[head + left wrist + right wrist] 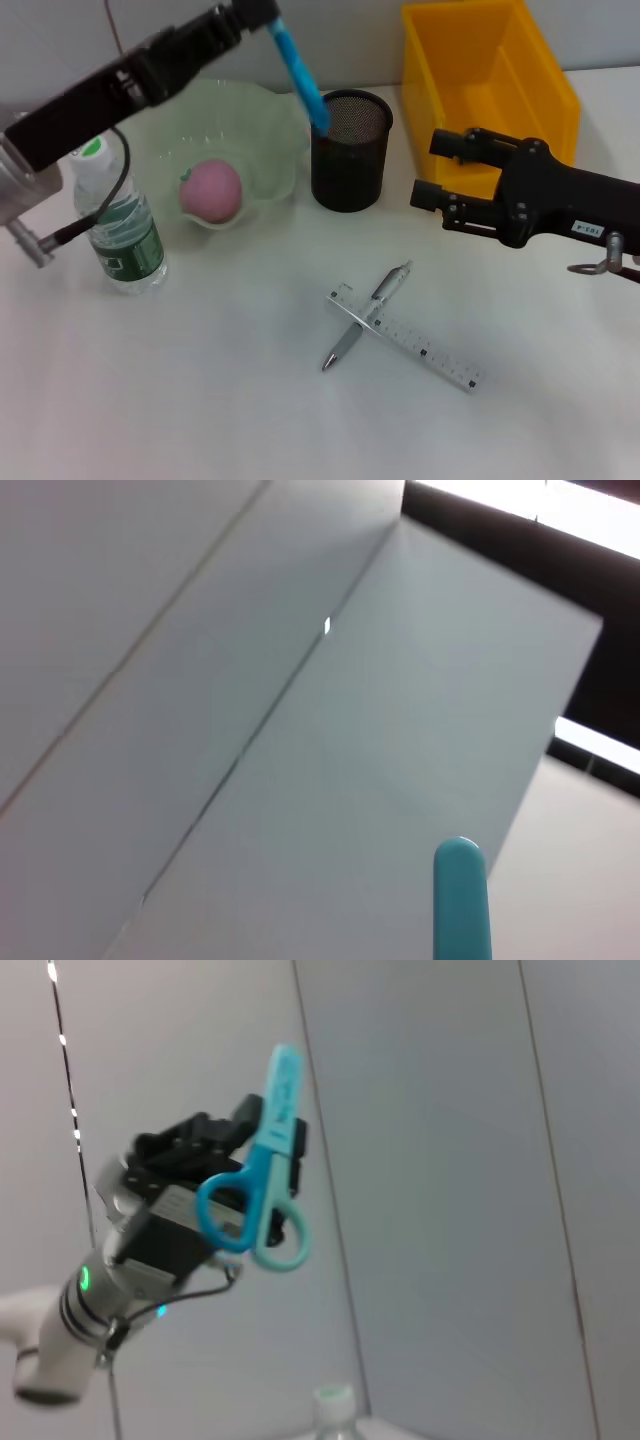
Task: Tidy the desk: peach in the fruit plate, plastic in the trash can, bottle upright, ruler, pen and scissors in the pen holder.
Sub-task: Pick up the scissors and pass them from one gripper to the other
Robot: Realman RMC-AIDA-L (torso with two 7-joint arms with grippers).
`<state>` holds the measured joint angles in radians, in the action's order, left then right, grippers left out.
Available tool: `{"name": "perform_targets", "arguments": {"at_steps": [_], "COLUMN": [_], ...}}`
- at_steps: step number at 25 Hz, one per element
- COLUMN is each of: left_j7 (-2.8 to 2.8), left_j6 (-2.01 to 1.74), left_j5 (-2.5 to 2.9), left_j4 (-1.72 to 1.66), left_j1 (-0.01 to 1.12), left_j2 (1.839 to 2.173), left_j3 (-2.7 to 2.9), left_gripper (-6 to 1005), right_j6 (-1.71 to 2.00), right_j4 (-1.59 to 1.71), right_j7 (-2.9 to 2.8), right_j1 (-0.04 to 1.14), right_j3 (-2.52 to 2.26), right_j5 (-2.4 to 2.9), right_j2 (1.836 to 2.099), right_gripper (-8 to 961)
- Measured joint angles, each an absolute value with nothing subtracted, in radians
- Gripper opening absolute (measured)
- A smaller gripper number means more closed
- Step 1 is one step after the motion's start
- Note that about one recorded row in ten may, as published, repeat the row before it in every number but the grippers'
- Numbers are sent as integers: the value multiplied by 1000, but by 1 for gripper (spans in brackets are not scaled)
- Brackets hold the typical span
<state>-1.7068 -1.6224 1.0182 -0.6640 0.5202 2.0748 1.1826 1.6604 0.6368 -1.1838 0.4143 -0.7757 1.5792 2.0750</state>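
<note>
- Scissors (300, 75) with blue handles are held tilted in the left gripper (262, 18), whose fingers are pinched on them at the handle end; the sheathed tip points upward, well above the black mesh pen holder (350, 150).
- From the right wrist view, the same scissors (262, 1175) show their looped handles against the left gripper (235, 1140), which grips them beside the loops.
- In the left wrist view, only a rounded blue end of the scissors (460, 900) shows against pale wall panels.
- Right gripper (438, 168) hovers near the pen holder, on its right side and in front of the yellow bin (490, 90); its two fingers are spread apart and hold nothing.
- A pink peach (211, 190) sits inside the pale green fruit plate (270, 125), just left of the pen holder.
- A water bottle (118, 225) with a green label stands upright at the left of the table (200, 400), under the left arm; its cap also shows at the lower edge of the right wrist view (335, 1405).
- A clear ruler (405, 336) lies flat on the table in front of the pen holder, well apart from it.
- A silver pen (367, 315) lies across the ruler, touching it and crossing it near the ruler's left end.
</note>
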Motion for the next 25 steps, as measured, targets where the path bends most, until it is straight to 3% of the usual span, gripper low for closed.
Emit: {"name": "perform_targets", "arguments": {"at_steps": [12,25], "left_j7": [-1528,-1477], "left_j6": [-1611,-1507], "left_j5": [434,43], "left_j4": [-299,-350], "left_j1": [598,581], "left_j2": [2080,2080], "left_j3": [1417,1770], "left_gripper": [228,229], "right_j6": [1670,1679], "right_j4": [266,94], "right_j7": [-589,-329], "right_j1": [529,669], "right_j3": [-775,-771], "right_j5": [1329,1264], "right_j2": [2085,2091], "right_gripper": [742,734]}}
